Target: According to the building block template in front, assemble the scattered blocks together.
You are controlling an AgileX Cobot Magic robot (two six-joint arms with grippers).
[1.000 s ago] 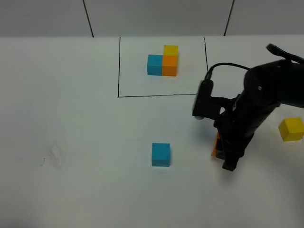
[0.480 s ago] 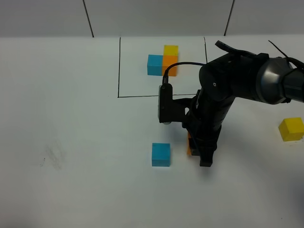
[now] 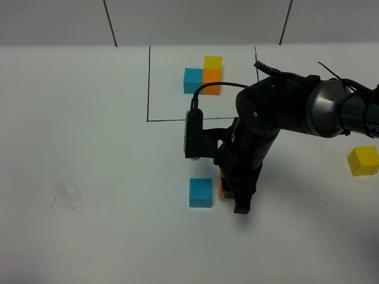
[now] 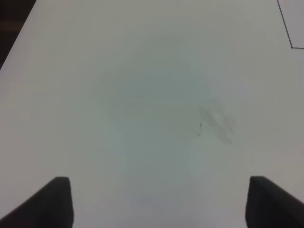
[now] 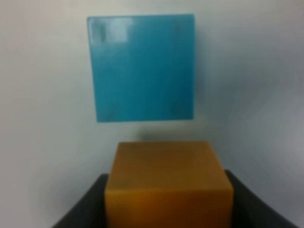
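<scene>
The right claw (image 3: 232, 196) pinches the orange block (image 5: 168, 185) down near the counter (image 3: 89, 177); the blue block (image 5: 142, 66) lies straight ahead of its tips, just beside, a sliver apart. The left claw (image 4: 164, 202) hangs spread, well away

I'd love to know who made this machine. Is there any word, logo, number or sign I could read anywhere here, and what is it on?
White lettering on the right arm, at the edge of the high view: cut off and too small to read.
Nothing else readable: the blue cube, orange cube, yellow cube and template carry no text, and the table shows only black lines.
</scene>
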